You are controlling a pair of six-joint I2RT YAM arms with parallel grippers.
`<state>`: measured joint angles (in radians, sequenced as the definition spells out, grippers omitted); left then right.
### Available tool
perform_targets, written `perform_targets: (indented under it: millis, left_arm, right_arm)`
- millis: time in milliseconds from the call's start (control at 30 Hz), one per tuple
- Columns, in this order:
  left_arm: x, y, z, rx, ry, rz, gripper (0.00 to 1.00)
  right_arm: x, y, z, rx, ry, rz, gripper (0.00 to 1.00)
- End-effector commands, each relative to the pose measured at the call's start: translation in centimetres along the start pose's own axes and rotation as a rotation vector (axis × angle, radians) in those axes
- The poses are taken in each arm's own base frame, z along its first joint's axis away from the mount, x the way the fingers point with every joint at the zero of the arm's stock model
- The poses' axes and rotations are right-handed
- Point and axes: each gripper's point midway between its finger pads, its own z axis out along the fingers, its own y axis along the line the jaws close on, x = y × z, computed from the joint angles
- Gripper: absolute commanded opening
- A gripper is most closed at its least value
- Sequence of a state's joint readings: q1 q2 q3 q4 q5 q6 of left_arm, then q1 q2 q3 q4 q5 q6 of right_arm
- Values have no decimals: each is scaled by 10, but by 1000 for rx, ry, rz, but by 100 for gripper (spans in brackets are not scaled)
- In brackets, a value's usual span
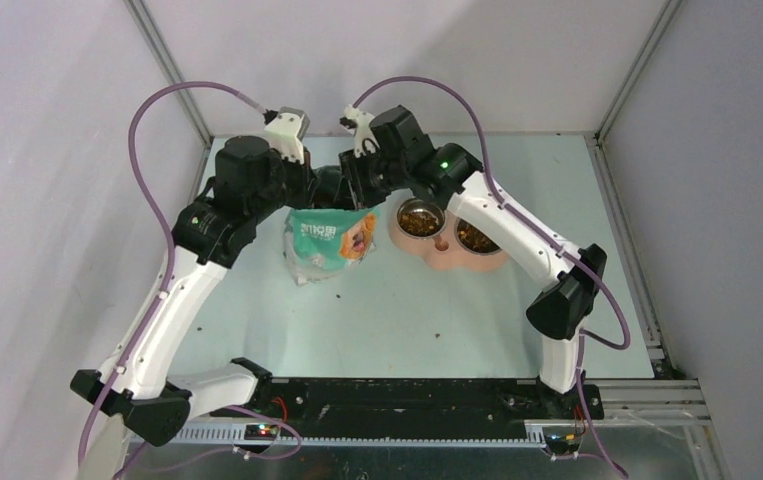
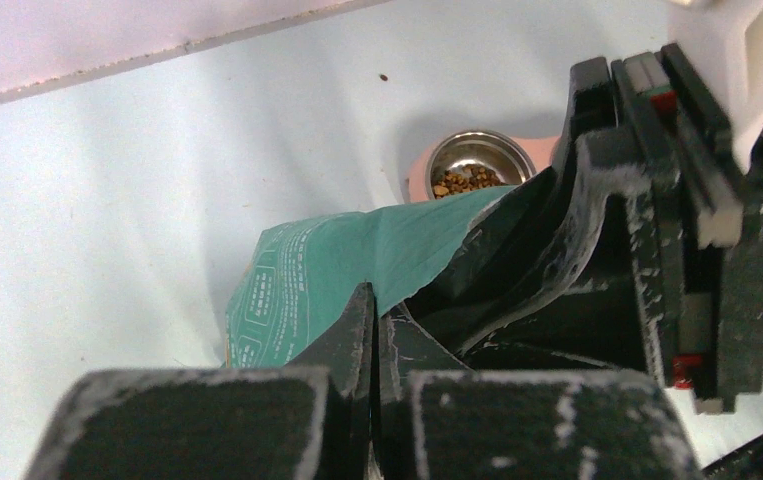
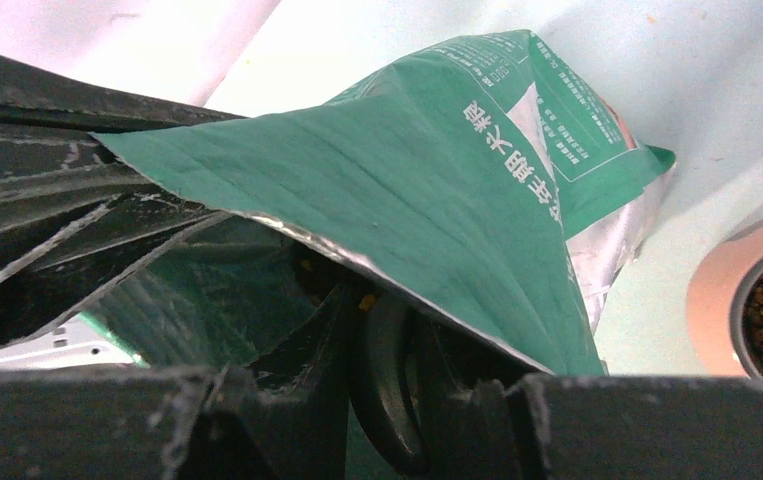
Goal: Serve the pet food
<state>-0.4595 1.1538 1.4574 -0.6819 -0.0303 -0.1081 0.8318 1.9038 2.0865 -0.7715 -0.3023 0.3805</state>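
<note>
Starting from the near side of the table (image 1: 407, 320), a few stray pellets (image 1: 337, 297) lie loose on the surface, clear of any dish. Further in, the teal bag (image 1: 329, 240) sits with both arms meeting over its mouth.

The left gripper (image 2: 372, 330) is fully closed, and its fingers appear to pinch the bag's upper edge. The right gripper (image 3: 387, 400) reaches into the opening with its jaws partly apart, seemingly clamped on a dark rounded piece (image 3: 389, 385) (possibly a handle; it cannot be identified). One golden pellet shows inside the bag mouth.

Beside the bag, to the right, stands the pink double feeder (image 1: 444, 258). The pet food (image 1: 420, 218) fills one steel bowl, and the second bowl (image 1: 475, 237) also holds some.

Assessment: serving looks well advanced, since both bowls carry food. What appears left is topping up if needed, withdrawing from the bag and letting it go. The spilled pellets remain uncollected.

Markings: the bag carries white Chinese characters, a dog picture and a fine-print panel. None can be read with confidence.
</note>
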Motion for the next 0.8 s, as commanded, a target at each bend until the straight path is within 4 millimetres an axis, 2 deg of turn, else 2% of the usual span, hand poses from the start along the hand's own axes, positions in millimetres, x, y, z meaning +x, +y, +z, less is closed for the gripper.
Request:
perform_targets:
  millis: [0, 133, 300, 500, 767]
  left_arm:
    - [-25, 21, -5, -59, -84, 80, 0]
    - [-31, 29, -9, -54, -70, 155, 0]
    - [-34, 33, -16, -58, -56, 232, 0]
    - [-36, 35, -18, -62, -45, 266, 0]
    - [-48, 45, -19, -109, -47, 327, 0]
  right_arm:
    - [-24, 30, -41, -175, -27, 126, 0]
    - [-55, 21, -58, -198, -105, 196, 0]
    - [-80, 9, -64, -224, -148, 285, 0]
    - [-93, -4, -76, -279, -161, 372, 0]
    - [-95, -32, -91, -301, -159, 496, 0]
